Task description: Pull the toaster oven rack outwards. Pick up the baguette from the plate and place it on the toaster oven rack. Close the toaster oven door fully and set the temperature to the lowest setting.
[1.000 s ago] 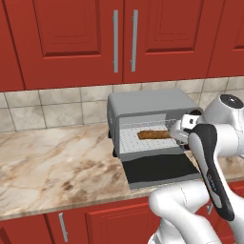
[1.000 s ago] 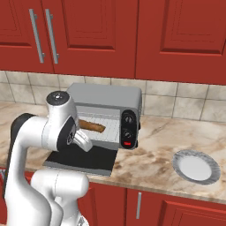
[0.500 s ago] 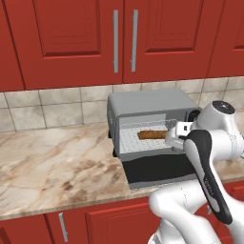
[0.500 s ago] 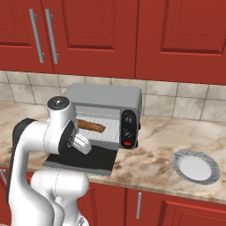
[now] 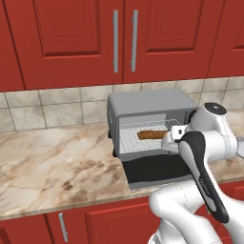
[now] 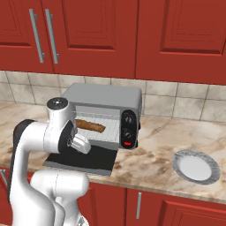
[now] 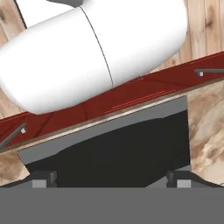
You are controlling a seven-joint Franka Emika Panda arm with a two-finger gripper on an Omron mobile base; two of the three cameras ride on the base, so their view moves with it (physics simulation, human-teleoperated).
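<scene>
1. Baguette (image 5: 151,135) lies on the rack inside the oven, long axis left-right in the frame; plate (image 6: 195,165) sits bare at lower right.
2. Door (image 7: 118,153) hangs flat open over the bench (image 5: 52,167) edge, long axis crosswise, directly below the claw (image 7: 111,177).
3. Claw jaws stand wide apart, holding nothing.
4. Judgement: door closing comes next; nothing blocks its swing but the arm itself.
</scene>
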